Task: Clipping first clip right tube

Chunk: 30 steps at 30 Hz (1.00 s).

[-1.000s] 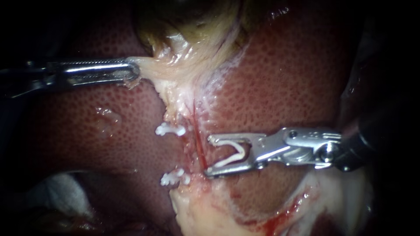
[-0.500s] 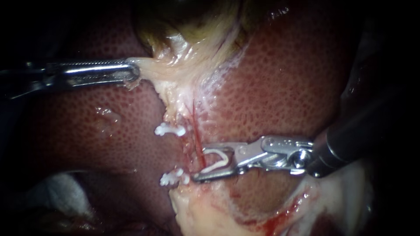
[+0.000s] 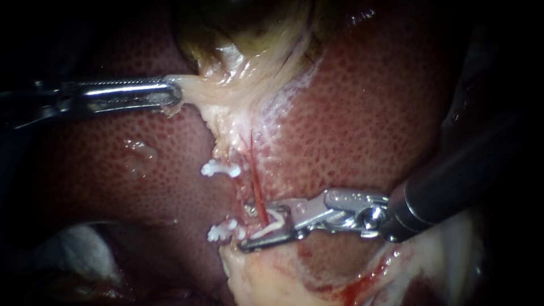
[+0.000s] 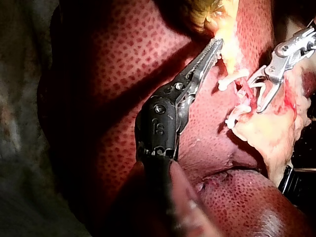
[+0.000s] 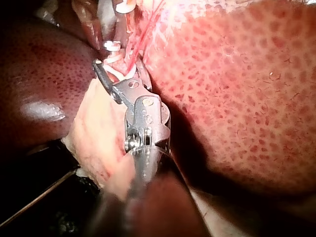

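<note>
My right instrument (image 3: pixel 249 225) reaches in from the right, its jaws partly closed on a white clip (image 3: pixel 273 225). The clip and jaws straddle the thin red right tube (image 3: pixel 258 190) low down, with a narrow gap still showing between the jaws. The right wrist view shows the same instrument (image 5: pixel 118 66) with the tube (image 5: pixel 134 52) running between the jaws. Two white clips (image 3: pixel 221 168) (image 3: pixel 226 230) sit on the pale left tube beside it. My left instrument (image 3: pixel 170 93) is shut on the pale edge of the gallbladder (image 3: pixel 243 51) and holds it taut to the left.
Mottled red liver (image 3: pixel 368 113) lies on both sides of the tubes. Pale fatty tissue with some blood (image 3: pixel 266 277) sits just below the right jaws. White gauze (image 3: pixel 73 243) shows at the lower left.
My right instrument has slid left and slightly down until its jaws and clip straddle the red tube, and the jaws have narrowed. The left instrument has held still.
</note>
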### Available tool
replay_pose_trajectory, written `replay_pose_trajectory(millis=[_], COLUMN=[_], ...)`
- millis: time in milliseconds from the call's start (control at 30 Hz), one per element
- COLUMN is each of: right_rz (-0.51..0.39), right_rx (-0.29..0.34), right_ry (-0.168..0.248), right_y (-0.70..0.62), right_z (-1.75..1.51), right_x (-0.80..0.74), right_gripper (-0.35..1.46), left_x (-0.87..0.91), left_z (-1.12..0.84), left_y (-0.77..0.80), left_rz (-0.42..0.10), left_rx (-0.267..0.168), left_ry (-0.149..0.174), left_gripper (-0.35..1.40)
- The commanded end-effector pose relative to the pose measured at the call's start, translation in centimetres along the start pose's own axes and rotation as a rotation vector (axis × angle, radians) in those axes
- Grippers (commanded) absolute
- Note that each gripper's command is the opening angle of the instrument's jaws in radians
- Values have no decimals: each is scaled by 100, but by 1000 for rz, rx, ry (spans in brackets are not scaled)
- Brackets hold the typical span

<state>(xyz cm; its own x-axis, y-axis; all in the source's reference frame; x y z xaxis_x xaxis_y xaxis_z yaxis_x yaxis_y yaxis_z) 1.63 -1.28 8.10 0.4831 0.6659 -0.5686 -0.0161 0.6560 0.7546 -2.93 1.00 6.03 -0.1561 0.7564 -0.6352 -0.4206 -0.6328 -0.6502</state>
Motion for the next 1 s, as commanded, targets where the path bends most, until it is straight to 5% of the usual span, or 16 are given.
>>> replay_pose_trajectory(millis=[33, 267, 1000], right_rz=[11, 87, 135], right_rx=[-3, 17, 34], right_ry=[-6, -28, -67], right_y=[0, 3, 2], right_z=[-2, -10, -12], right_x=[1, -3, -5], right_gripper=[20, -35, -35], left_x=[0, 0, 0], left_z=[0, 0, 1], left_y=[0, 0, 0], left_rz=[0, 0, 0], left_rx=[0, 0, 0], left_ry=[0, 0, 0], left_gripper=[-35, -35, -35])
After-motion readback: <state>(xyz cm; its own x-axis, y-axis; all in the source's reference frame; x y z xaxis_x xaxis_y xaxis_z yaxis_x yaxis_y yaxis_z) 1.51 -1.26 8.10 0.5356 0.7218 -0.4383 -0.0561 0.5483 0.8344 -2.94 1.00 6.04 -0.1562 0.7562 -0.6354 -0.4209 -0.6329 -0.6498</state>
